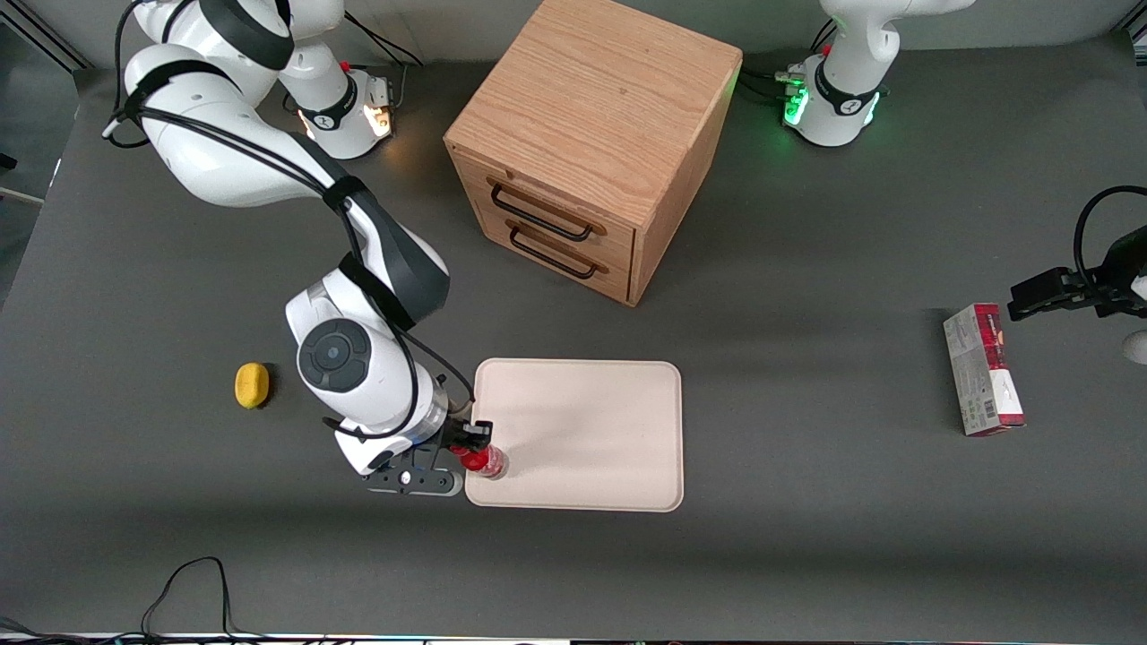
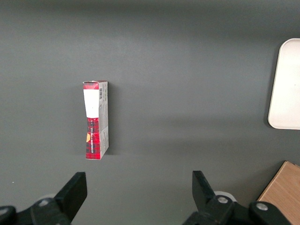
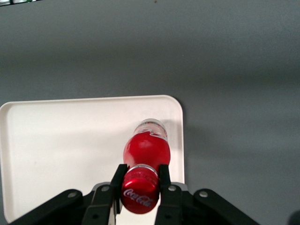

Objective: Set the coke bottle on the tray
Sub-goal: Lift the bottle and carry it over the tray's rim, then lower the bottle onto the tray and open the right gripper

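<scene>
The gripper (image 3: 140, 180) was clamped on the coke bottle (image 3: 145, 157) by its neck, over a near corner of the tray (image 1: 591, 430). Placing seemed underway; next, probably lowering and letting go.

Gripper (image 1: 472, 448) (image 3: 140, 180): low over a corner of the tray (image 1: 609, 430) (image 3: 56, 140), clamped on the coke bottle (image 1: 488, 461) (image 3: 146, 147); the reference for the places below.
Table (image 1: 806, 269): dark grey, matte, under the gripper.
Wooden cabinet (image 1: 591, 134): farther from the front camera than the gripper; 2 drawers, both closed, each with 1 black handle.
Yellow fruit (image 1: 252, 385): near the gripper, toward the working arm's end.
Red-and-grey carton (image 1: 983, 369) (image 2: 96, 120): lying flat, well apart from the gripper, toward the parked arm's end.
Black cable (image 1: 193, 582): nearer the camera than the gripper.
</scene>
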Motion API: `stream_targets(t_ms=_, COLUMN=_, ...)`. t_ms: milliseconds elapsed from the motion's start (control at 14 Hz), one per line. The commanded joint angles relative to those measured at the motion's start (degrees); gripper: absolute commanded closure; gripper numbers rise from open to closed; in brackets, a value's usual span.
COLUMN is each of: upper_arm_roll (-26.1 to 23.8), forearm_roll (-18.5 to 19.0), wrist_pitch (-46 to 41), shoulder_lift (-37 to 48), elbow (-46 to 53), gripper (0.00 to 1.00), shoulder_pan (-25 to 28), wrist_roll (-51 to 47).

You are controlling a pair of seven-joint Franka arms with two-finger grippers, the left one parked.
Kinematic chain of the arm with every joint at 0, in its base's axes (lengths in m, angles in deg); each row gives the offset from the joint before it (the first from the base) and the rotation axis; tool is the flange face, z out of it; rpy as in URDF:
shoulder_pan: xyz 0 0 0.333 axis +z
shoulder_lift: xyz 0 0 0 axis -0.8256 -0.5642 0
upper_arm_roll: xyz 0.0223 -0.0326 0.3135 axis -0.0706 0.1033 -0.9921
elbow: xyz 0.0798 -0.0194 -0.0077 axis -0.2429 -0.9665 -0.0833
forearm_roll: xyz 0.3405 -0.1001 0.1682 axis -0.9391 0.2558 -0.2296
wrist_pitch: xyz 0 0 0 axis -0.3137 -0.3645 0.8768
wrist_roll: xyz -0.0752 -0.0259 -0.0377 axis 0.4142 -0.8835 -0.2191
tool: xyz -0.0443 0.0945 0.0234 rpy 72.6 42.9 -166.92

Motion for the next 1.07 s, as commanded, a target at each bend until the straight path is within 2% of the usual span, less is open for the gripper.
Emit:
stream_targets(t_ms=0, upper_arm_roll=1.14, forearm_roll=1.37, wrist_pitch=2.42, shoulder_lift=0.04, elbow=-0.8, gripper=1.0, shoulder_pan=0.75, wrist_roll=-0.27)
stream_targets(t_ms=143, upper_arm_roll=1.41, forearm_roll=1.29, wrist_pitch=2.6, shoulder_lift=-0.05, elbow=-0.9, gripper=0.96, shoulder_pan=0.66, wrist_roll=-0.27)
stream_targets(t_ms=286, upper_arm_roll=2.11, forearm_roll=1.29, wrist_pitch=3.3, shoulder_lift=-0.05, elbow=-1.42, gripper=0.16, shoulder_pan=0.66, wrist_roll=-0.45)
stream_targets(t_ms=357, upper_arm_roll=2.64, forearm_roll=1.29, wrist_pitch=3.74, shoulder_lift=0.04, elbow=-1.77, gripper=0.01, shoulder_pan=0.75, wrist_roll=-0.88)
stream_targets(t_ms=643, upper_arm_roll=3.86, forearm_roll=0.59, wrist_pitch=2.95, shoulder_lift=2.93, elbow=-2.04, gripper=0.0, shoulder_pan=0.83, wrist_roll=-0.36)
stream_targets(t_ms=714, upper_arm_roll=5.7, forearm_roll=-1.07, wrist_pitch=1.82, shoulder_lift=6.07, elbow=-4.21, gripper=0.0, shoulder_pan=1.01, wrist_roll=-0.1)
stream_targets(t_ms=857, upper_arm_roll=12.71, forearm_roll=-7.55, wrist_pitch=-1.51, shoulder_lift=16.24, elbow=-12.54, gripper=0.0, shoulder_pan=2.93, wrist_roll=6.88)
stream_targets(t_ms=1000, upper_arm_roll=20.1, forearm_roll=-17.56, wrist_pitch=-8.18, shoulder_lift=24.52, elbow=-16.35, gripper=0.0, shoulder_pan=3.38, wrist_roll=17.34)
